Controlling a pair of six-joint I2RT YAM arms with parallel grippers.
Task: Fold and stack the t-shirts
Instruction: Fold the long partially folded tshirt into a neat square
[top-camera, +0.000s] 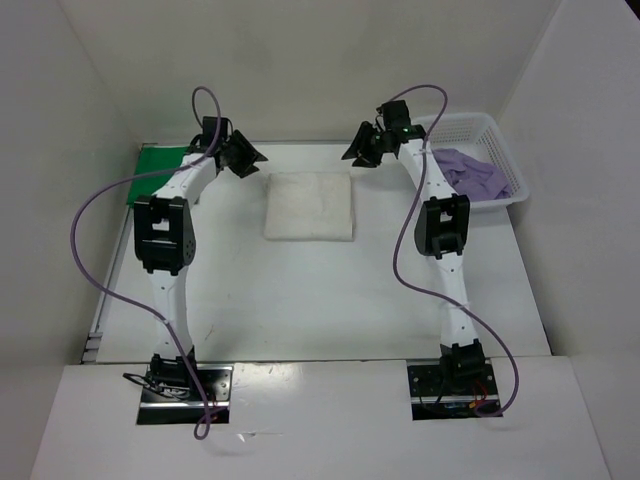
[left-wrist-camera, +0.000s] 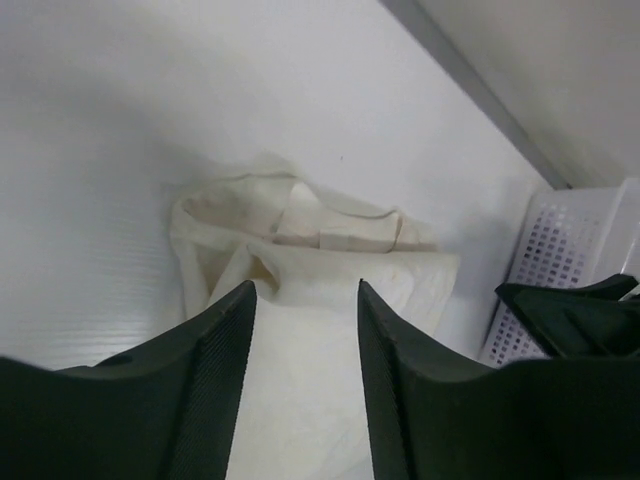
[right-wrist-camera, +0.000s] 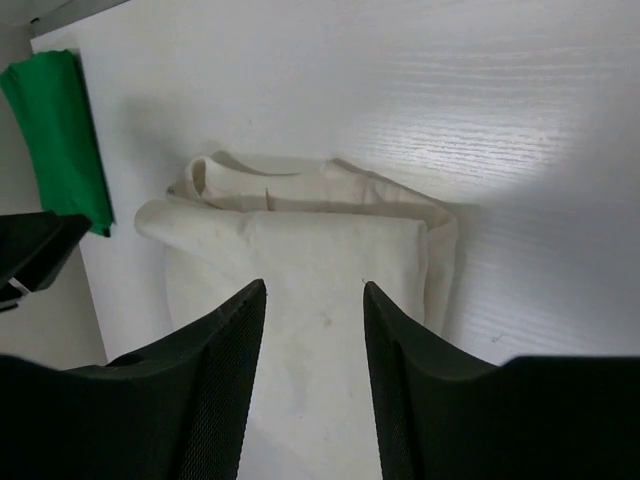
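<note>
With the white t-shirt (top-camera: 310, 205) lying folded mid-counter (top-camera: 300, 300) and your left hand (top-camera: 243, 155) and right hand (top-camera: 358, 148) both spread empty above it, your next move was likely adjusting the white t-shirt by its far corners.

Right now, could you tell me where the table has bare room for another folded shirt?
Bare table spans from the white t-shirt to arm bases. Crowded along the back: green t-shirt, left gripper, right gripper, basket holding lavender t-shirt.

White table (top-camera: 300, 290): green shirt (top-camera: 160, 163), cream shirt (top-camera: 309, 205), basket (top-camera: 460, 119).
</note>
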